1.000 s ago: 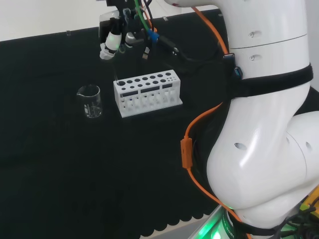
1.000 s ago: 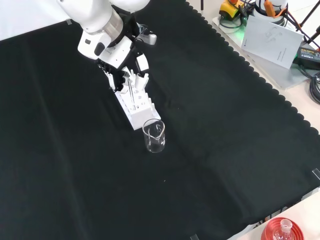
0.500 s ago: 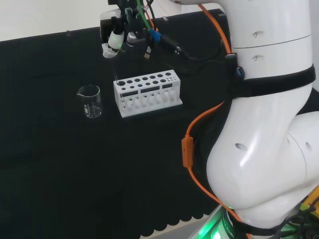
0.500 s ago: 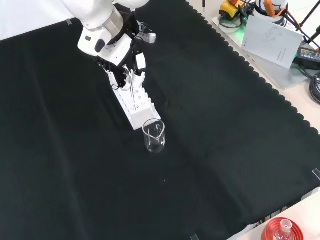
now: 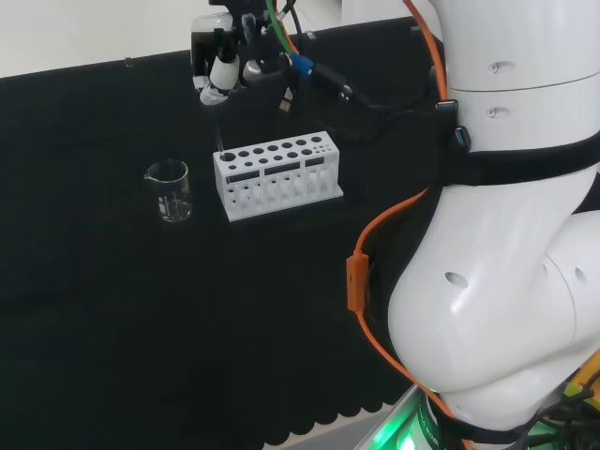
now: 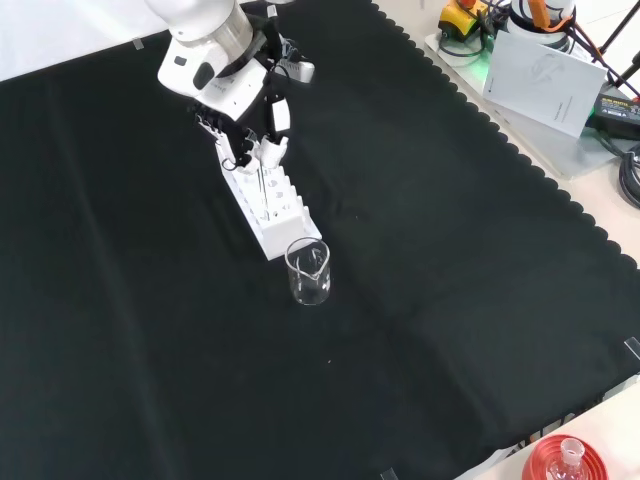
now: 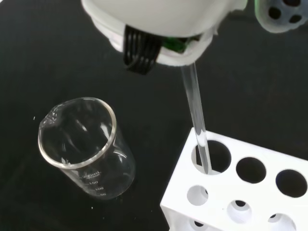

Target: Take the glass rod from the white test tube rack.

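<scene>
Reaching across from my big white links (image 5: 497,262), I hang over the white test tube rack (image 5: 277,176), which I take as my landmark. The black cloth of the tabletop (image 6: 420,300) spreads out on every side of the rack, ending in a scalloped hem. Well off from the rack, beyond that hem in the front view, lie a sheet of white paper (image 6: 545,68), some cables and gear, and a red ribbed stand (image 6: 562,462) carrying a small flask. An orange cable (image 5: 361,272) runs down my arm, on the side of the rack toward my base.

My hand (image 6: 262,135) sits directly above the end of the rack that faces the beaker (image 5: 170,190), fingers pointing down and curled in, pinching the top of the glass rod (image 7: 196,120). The rod hangs almost upright from my fingertips. In the wrist view its lower tip is still inside the rack's corner hole, so it has not cleared the rack.

The clear, empty beaker stands upright just beside that same end of the rack, apart from it and not touching the rod.
</scene>
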Robot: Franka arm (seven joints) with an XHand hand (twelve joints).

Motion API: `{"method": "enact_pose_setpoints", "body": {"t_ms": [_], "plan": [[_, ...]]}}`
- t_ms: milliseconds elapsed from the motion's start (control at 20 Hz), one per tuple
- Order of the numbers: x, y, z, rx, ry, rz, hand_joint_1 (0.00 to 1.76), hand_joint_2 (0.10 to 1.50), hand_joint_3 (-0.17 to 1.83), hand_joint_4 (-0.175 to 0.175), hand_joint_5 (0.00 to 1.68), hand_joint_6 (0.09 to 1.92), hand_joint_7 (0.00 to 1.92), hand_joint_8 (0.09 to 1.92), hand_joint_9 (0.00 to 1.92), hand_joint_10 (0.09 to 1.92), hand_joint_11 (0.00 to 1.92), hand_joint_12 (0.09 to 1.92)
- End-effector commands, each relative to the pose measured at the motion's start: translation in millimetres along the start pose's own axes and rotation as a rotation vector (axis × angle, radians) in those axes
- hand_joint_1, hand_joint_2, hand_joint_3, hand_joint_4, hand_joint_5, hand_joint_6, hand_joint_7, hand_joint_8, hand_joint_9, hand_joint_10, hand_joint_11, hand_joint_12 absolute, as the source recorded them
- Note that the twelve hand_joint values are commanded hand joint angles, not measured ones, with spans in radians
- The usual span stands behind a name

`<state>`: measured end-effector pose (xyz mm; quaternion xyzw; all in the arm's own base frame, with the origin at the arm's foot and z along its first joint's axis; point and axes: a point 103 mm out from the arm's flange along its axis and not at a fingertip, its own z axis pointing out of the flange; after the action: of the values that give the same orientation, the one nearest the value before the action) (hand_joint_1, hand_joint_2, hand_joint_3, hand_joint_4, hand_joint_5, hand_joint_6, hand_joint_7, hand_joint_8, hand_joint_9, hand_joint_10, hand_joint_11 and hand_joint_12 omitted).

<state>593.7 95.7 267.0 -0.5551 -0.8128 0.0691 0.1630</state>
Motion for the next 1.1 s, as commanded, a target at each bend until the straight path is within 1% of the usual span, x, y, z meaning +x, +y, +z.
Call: {"method": "enact_pose_setpoints", "body": {"t_ms": [50,250,550,650,750,950,1100], "plan": [[-10.6,-12.6,-5.9,-0.01,0.031,0.01,1.34,0.56,0.75,-0.175,1.3,0.48,1.57,0.32,1.84,0.09,1.65,0.48],[-1.3,-8.4,-8.3,-0.005,0.022,0.023,1.34,0.55,0.78,-0.175,1.3,0.51,1.55,0.38,1.86,0.09,1.65,0.48],[6.7,-22.9,-18.3,-0.009,0.013,0.022,1.34,0.53,0.81,-0.175,1.3,0.52,1.55,0.41,1.87,0.09,1.65,0.49],[8.0,-28.7,-21.6,-0.014,0.008,0.024,1.26,0.59,0.75,-0.175,1.29,0.61,1.64,0.37,1.87,0.09,1.66,0.49],[5.7,-32.6,-22.2,-0.017,0.013,0.027,1.23,0.61,0.74,-0.175,1.28,0.66,1.7,0.29,1.88,0.09,1.66,0.49],[9.7,-40.2,-26.1,-0.028,-0.001,0.029,1.22,0.61,0.74,-0.175,1.28,0.69,1.73,0.25,1.88,0.09,1.66,0.49],[18.4,-55.5,-33.6,-0.038,-0.009,0.031,1.22,0.61,0.75,-0.175,1.28,0.69,1.74,0.24,1.88,0.09,1.66,0.5]]}}
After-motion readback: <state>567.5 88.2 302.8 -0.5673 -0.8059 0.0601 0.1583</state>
